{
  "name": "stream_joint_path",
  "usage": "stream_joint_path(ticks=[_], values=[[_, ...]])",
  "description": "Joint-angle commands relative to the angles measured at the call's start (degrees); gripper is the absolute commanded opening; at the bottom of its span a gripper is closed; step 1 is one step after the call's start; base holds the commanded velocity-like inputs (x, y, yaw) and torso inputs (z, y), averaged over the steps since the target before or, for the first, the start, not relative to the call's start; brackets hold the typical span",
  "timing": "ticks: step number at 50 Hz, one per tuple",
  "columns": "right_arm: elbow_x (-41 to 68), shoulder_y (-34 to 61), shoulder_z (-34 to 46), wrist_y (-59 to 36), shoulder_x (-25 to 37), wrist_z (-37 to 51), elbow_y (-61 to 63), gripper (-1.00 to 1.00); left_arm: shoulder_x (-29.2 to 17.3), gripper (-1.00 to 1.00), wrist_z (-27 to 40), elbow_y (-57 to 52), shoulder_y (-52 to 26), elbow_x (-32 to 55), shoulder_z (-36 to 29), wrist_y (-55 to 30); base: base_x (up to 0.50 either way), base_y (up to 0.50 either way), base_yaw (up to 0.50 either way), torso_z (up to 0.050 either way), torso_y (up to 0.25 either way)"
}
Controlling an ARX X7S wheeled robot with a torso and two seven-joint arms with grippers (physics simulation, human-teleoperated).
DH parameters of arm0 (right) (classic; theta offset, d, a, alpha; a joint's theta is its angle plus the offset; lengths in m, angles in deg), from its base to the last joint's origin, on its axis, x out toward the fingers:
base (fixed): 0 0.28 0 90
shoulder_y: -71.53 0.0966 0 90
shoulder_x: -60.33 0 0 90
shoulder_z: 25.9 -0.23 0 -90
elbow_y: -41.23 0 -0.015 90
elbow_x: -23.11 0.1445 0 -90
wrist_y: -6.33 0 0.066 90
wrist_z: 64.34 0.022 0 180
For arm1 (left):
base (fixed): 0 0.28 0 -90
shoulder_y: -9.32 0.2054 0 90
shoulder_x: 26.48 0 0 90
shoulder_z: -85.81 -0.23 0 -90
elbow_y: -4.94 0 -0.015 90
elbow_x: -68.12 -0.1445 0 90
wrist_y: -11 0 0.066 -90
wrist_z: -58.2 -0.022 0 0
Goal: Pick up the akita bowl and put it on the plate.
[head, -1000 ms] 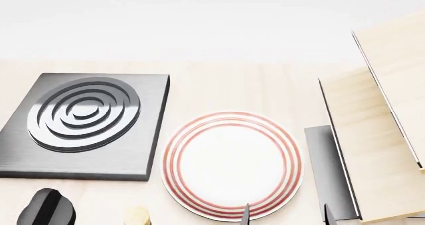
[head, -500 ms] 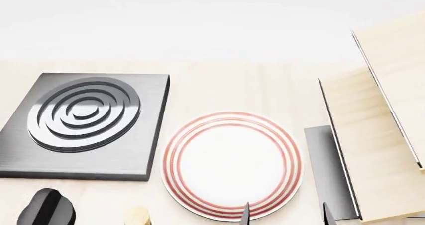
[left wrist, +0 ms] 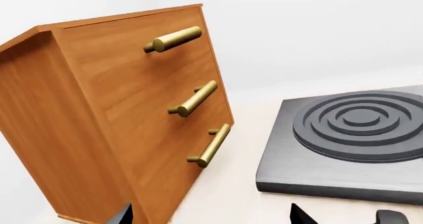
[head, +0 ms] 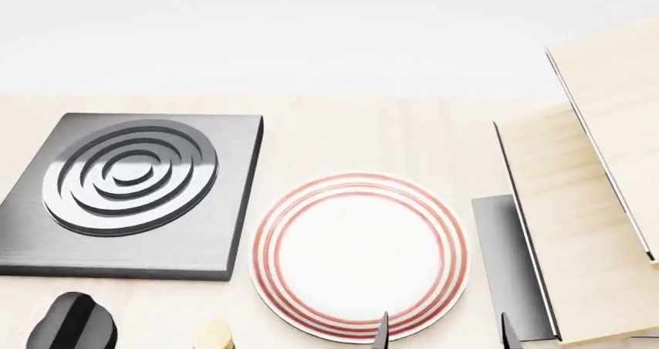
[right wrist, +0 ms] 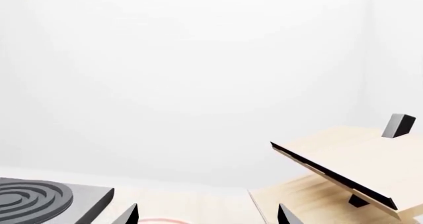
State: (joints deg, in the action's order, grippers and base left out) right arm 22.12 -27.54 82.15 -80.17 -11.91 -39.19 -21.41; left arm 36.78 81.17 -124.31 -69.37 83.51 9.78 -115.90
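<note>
Nothing has moved since the earlier frames. The plate (head: 359, 256) lies flat near the tabletop's (head: 340, 137) front edge, between stove burner (head: 131, 191) and wooden rack (head: 582, 210). Right gripper (head: 443, 335) released above its rim; left gripper (left wrist: 208, 216) spread near a drawer cabinet (left wrist: 126, 115).

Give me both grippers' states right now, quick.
Left gripper: open, fingers apart, holding nothing.
Right gripper: open, fingers apart, holding nothing.

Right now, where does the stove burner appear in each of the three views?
Head view: the stove burner lies at the left, beside the plate.
Left wrist view: it is at the right, next to the wooden drawer cabinet.
Right wrist view: only its corner shows, at the lower left.
Shared landmark: the burner's raised rings, seen in all three.
</note>
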Motion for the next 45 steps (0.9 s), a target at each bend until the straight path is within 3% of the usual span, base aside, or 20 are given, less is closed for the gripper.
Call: stream_joint_path(ticks=[1, 45], values=[[0.3, 0.2, 0.1, -0.1, 0.1, 0.2, -0.3, 1.0, 0.1, 1.0, -0.5, 0.5, 0.2, 1.8, 1.3, -1.7, 0.0, 0.0, 0.0, 0.0, 0.0], [0.7, 0.8, 0.5, -0.5, 0.7, 1.2, -0.5, 1.0, -0.5, 1.0, -2.5, 4.1, 0.8, 5.0, 1.6, -4.5, 0.0, 0.0, 0.0, 0.0, 0.0]])
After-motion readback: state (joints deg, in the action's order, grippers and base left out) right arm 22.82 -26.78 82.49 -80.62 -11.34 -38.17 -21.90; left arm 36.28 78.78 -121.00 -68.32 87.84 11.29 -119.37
